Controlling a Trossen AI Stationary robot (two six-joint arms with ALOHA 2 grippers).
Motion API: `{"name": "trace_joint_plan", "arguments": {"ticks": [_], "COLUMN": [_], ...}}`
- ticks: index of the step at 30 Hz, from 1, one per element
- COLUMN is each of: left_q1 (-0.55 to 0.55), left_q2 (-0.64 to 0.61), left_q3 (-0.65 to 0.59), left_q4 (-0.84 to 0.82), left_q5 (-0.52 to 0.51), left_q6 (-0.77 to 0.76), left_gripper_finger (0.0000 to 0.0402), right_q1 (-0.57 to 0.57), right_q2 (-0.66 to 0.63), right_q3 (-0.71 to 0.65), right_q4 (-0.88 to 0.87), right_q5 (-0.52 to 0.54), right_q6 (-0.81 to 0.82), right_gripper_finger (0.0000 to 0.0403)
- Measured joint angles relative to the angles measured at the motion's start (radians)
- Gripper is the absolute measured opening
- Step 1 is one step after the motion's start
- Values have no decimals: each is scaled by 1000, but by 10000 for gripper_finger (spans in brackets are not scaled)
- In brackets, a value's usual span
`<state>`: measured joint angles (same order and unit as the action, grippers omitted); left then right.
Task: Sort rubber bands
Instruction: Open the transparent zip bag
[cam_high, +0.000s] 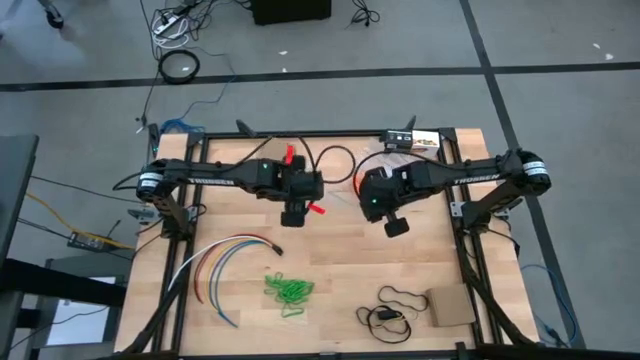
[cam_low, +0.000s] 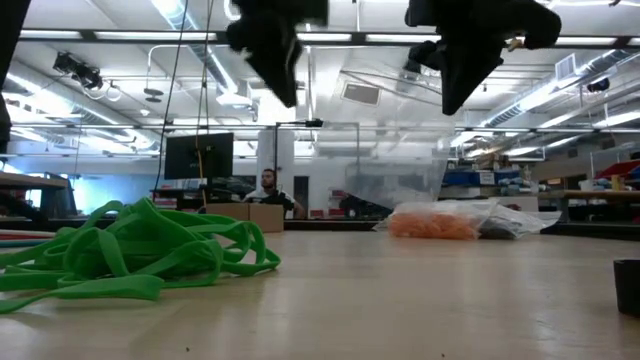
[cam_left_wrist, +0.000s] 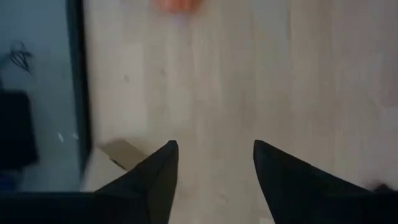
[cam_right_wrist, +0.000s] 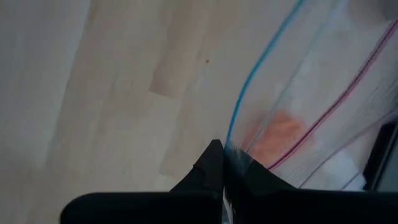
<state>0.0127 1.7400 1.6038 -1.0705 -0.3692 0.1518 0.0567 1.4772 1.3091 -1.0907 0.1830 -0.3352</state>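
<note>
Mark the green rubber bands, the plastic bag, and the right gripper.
green rubber bands (cam_high: 289, 291), high view, middle of the heap.
plastic bag (cam_right_wrist: 323, 93), right wrist view, clear wall between the blue and pink seal lines.
right gripper (cam_right_wrist: 222, 163), right wrist view, tips shut on the bag's edge.

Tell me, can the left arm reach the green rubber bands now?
Probably yes. The left gripper hangs open and empty above bare table, and nothing lies between it and the green rubber bands.
</note>
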Motion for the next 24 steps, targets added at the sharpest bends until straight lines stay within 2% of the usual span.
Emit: {"name": "trace_joint_plan", "arguments": {"ticks": [4, 7, 10, 13, 24], "left_q1": [-1, -1, -1, -3, -9], "left_q2": [-12, -12, -12, -12, 40], "left_q3": [-215, -361, -452, -490, -491], "left_q4": [207, 425, 604, 746, 957], "left_q5": [7, 18, 81, 163, 233], "left_q6": [-79, -149, -198, -233, -234], "left_gripper_finger": [188, 159, 135, 120, 93], "right_q1": [33, 62, 87, 98, 77], "right_q2": [34, 76, 122, 160, 191], "right_q3": [0, 0, 0, 0, 25], "right_q4": [-7, -9, 9, 63, 275], "right_q5": [0, -3, -15, -17, -40], "right_q6": [51, 79, 80, 76, 36], "right_gripper_finger": [0, 0, 0, 0, 0]}}
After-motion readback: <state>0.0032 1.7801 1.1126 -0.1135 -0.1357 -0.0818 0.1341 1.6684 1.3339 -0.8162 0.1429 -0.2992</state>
